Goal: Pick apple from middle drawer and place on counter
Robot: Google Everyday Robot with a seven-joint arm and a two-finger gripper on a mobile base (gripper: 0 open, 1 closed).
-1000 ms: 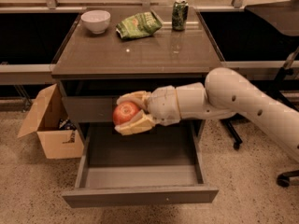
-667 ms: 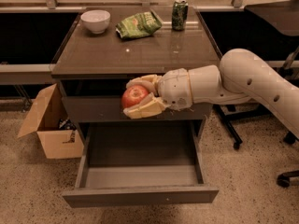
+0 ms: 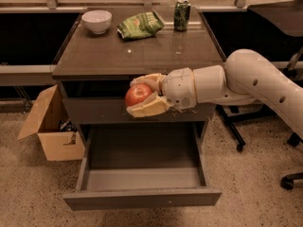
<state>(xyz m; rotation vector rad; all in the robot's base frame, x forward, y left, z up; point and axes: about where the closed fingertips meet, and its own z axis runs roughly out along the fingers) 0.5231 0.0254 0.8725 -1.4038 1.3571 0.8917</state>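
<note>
My gripper [image 3: 140, 94] is shut on the red apple [image 3: 137, 95], one cream finger above it and one below. It holds the apple in front of the cabinet, just below the front edge of the counter [image 3: 109, 56] and well above the middle drawer [image 3: 142, 193]. The drawer is pulled fully out and nothing shows inside it. The white arm [image 3: 246, 82] reaches in from the right.
On the counter stand a white bowl [image 3: 97, 21] at the back left, a green chip bag [image 3: 140, 25] and a green can [image 3: 182, 14] at the back. A cardboard box [image 3: 49, 126] sits on the floor left of the cabinet. Office chair legs [image 3: 289, 178] stand at the right.
The gripper has risen with the apple from over the drawer to just under the counter's front edge, and shifted slightly right.
</note>
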